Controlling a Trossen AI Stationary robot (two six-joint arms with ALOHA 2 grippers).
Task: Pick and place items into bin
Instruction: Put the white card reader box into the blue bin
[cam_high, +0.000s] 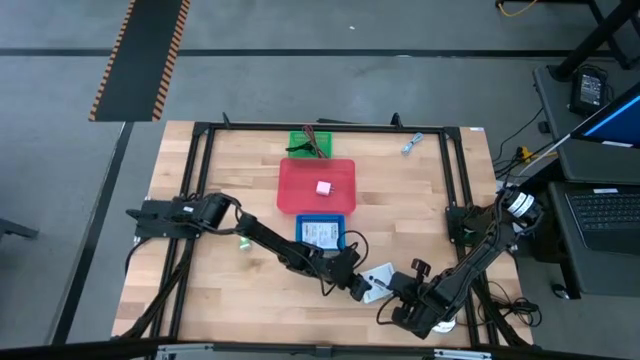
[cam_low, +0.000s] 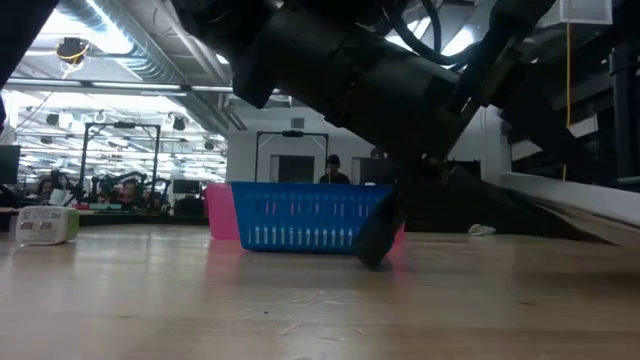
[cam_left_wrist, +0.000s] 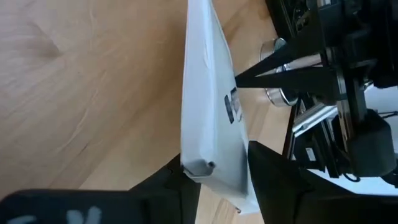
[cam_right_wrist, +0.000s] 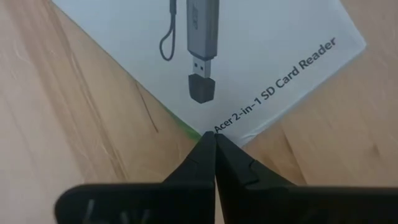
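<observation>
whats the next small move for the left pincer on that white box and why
Probably finish closing, then lift. In the left wrist view the left pincer straddles the white box, a finger on each side, and the box lies face up on the wooden table. The right pincer, shut, presses its tip against the box's corner, seemingly bracing it.

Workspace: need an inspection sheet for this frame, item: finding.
Surface: wooden table inside a black frame.
Job's things: red bin holds a pink cube; blue basket holds a printed card; white card reader box lies near the table's front edge.
Clutter: green item behind the red bin; small blue-grey piece at the back right.
Hands: left hand straddles the box's end, fingers either side; right hand shut, its tip at the box's corner.
Cables: bundle beside the right arm's base.
Surroundings: grey floor, striped mat, laptop at right.
</observation>
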